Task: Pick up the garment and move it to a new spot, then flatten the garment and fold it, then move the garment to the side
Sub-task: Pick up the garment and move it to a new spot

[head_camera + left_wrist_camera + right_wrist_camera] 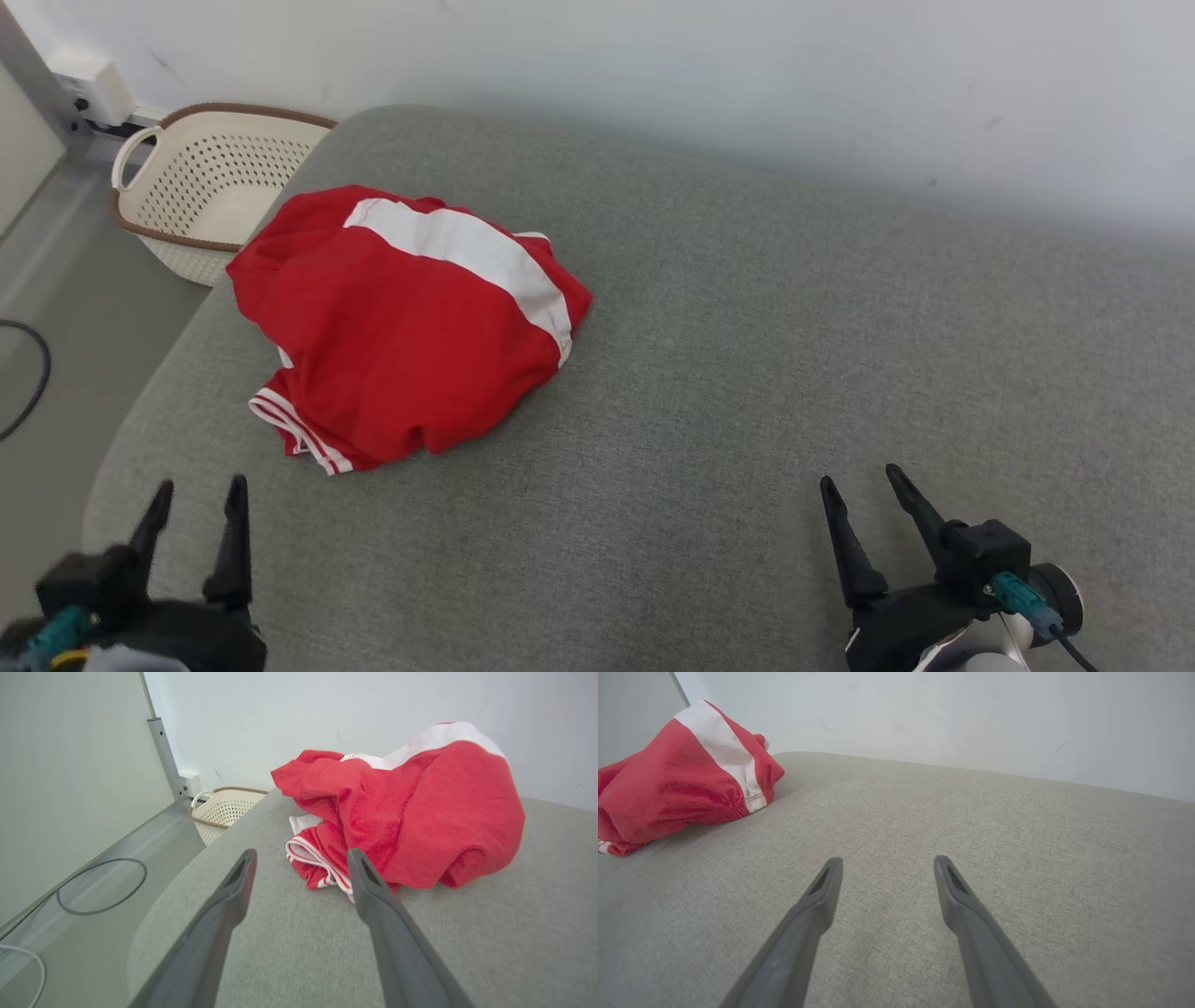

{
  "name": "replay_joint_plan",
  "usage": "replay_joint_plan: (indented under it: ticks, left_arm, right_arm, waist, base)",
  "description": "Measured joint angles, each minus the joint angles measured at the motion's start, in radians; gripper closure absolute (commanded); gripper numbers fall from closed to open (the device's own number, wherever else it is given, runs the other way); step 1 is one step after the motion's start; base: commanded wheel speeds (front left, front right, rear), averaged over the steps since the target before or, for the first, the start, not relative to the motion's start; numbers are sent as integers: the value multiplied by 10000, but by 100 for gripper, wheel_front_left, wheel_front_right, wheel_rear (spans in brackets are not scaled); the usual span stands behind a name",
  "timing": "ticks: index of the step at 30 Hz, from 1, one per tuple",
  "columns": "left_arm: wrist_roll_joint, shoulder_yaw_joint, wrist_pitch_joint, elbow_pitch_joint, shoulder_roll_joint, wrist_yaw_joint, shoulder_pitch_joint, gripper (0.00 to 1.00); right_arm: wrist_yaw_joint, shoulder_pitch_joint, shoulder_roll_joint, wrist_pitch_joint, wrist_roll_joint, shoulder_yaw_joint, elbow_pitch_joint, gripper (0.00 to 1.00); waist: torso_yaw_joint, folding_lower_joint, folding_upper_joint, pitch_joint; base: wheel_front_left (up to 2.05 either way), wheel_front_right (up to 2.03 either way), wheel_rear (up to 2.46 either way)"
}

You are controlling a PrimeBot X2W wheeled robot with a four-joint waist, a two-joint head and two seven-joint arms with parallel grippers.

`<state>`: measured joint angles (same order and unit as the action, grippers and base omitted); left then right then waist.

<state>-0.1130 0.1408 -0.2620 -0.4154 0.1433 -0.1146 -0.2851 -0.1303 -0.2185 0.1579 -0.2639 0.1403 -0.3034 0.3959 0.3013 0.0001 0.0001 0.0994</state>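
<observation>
A red garment [401, 327] with a broad white stripe lies crumpled in a heap on the left part of a grey cushioned surface [747, 373]. My left gripper [201, 485] hovers open at the lower left, a short way in front of the heap's striped hem. In the left wrist view the garment [411, 812] rises just beyond the open left gripper [301, 856]. My right gripper [859, 476] stands open at the lower right, well away from the cloth. In the right wrist view the garment [677, 784] sits far left of the open right gripper [887, 861].
A cream perforated basket [210, 187] with a brown rim stands on the floor beyond the cushion's left end, near a wall. A dark cable [28, 383] loops on the floor at the left. The cushion's left edge curves down close to my left gripper.
</observation>
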Motion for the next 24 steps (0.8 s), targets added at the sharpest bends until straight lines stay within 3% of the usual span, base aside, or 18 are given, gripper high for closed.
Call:
replay_joint_plan:
  ticks: [8,16,24]
  left_arm:
    - [-581,-1120,0,-1160,1315,-159,-2528,0]
    - [-2867,-3074,79,-3049,2368,-159,-4270,0]
    - [-4707,-5196,957,-4360,3012,-159,-5359,0]
  right_arm:
    - [0,-185,136,0,0,169,-165,0]
    - [0,-391,374,0,-4,119,-303,0]
    - [0,-620,556,-4,21,63,-353,0]
  waist:
    - [-588,0,0,775]
    - [-1132,1,0,1481]
    - [-1554,1,0,2064]
  base:
    - [0,0,0]
    - [0,0,0]
    - [0,0,0]
